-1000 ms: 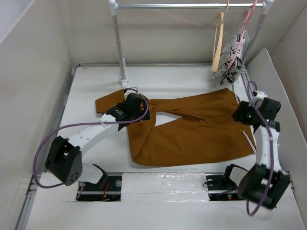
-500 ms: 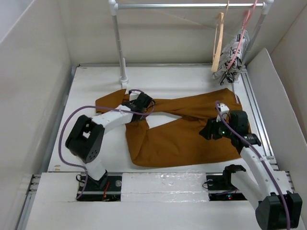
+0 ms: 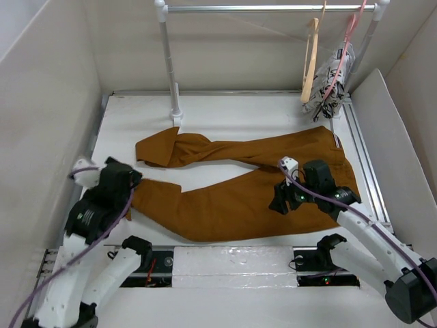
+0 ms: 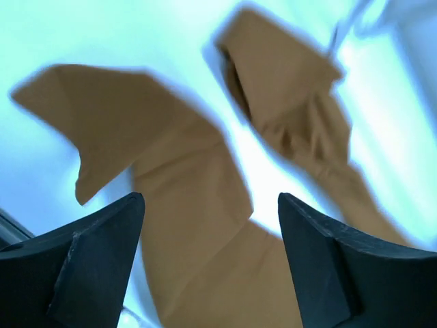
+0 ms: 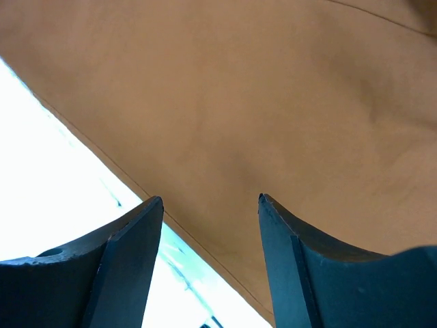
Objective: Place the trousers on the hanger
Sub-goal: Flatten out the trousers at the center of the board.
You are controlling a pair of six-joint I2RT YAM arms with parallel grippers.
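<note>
The rust-brown trousers (image 3: 259, 184) lie flat on the white table, waist to the right and both legs spread to the left. My left gripper (image 3: 134, 181) is open and empty, high above the cuff end of the near leg. In the left wrist view (image 4: 208, 198) both legs (image 4: 184, 205) show blurred beneath it. My right gripper (image 3: 279, 202) is open and empty, low over the trousers' near edge; the right wrist view (image 5: 210, 198) shows the fabric hem (image 5: 225, 137) between the fingers. The tan wooden hanger (image 3: 311, 63) hangs on the rail at the back right.
A white clothes rail (image 3: 266, 9) on a post (image 3: 168, 65) spans the back. A pink hanger with black-and-white patterned cloth (image 3: 333, 78) hangs next to the wooden one. White walls enclose the table; a metal track (image 3: 362, 164) runs along its right side.
My left arm swung from the far leg back to the near left. The near trouser leg now lies stretched out leftward. My right gripper moved left along the trousers' near edge.
</note>
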